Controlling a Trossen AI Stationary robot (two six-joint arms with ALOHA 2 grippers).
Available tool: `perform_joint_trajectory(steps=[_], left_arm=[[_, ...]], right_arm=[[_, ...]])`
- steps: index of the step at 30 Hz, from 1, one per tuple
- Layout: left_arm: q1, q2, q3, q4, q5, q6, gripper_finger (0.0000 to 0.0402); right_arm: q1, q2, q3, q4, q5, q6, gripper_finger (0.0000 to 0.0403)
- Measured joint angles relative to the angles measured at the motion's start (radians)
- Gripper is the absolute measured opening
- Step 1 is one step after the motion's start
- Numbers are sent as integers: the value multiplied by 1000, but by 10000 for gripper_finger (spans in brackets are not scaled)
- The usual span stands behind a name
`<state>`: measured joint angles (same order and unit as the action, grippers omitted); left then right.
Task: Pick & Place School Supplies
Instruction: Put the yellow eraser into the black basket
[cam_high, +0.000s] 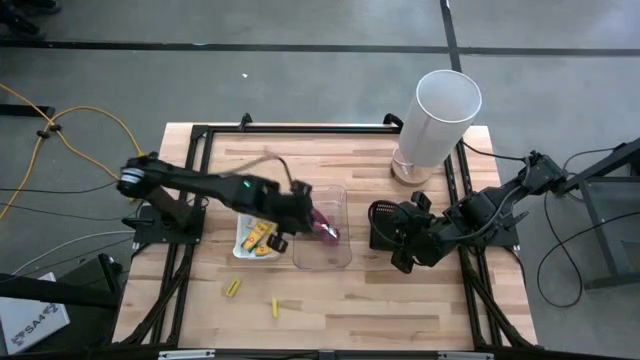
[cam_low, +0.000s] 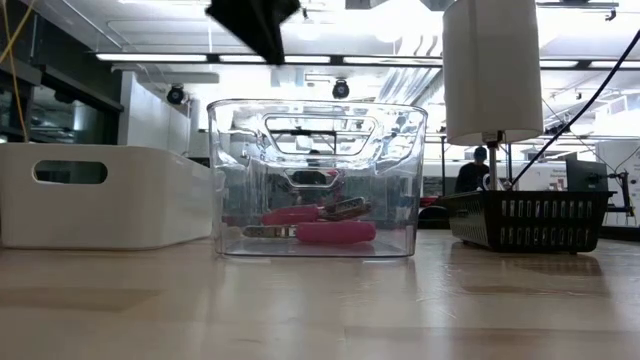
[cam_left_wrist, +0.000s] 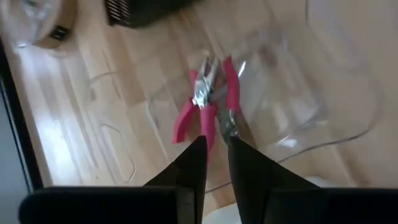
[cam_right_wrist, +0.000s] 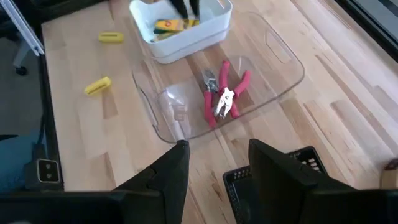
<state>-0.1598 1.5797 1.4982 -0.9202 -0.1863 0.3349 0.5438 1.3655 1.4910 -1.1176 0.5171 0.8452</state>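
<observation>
— While the left hand (cam_high: 300, 215) hangs over the clear tray (cam_high: 342, 258), where are the pliers (cam_right_wrist: 222, 93)?
— Both lie inside it. That hand's fingers (cam_left_wrist: 193, 165) stand narrow, holding nothing.
— The right hand (cam_right_wrist: 214, 168)?
— Apart, empty, above the black basket (cam_high: 385, 225).

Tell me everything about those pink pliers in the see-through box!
Two small pliers with pink handles and silvery metal jaws lie flat on the floor of the clear plastic bin, overlapping each other. Their handles splay apart. Nothing grips them; the left gripper hovers above, empty. The bin sits on the wooden table beside a white tray.
</observation>
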Motion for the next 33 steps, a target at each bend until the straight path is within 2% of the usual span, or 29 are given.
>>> perform_joint_trajectory(steps=[8, 14, 24, 33], left_arm=[[54, -189, 0, -24, 73, -81, 54], [54, -264, 0, -99, 95, -156, 53], [54, -276, -2, -180, 95, -294, 53], [52, -276, -14, -179, 94, -370, 53]], right_arm=[[0, 0, -10, -145, 5, 81, 158], [0, -1, -111, -191, -2, 85, 158], [3, -38, -295, -273, -45, 76, 158], [37, -216, -555, -214, -47, 128, 158]])
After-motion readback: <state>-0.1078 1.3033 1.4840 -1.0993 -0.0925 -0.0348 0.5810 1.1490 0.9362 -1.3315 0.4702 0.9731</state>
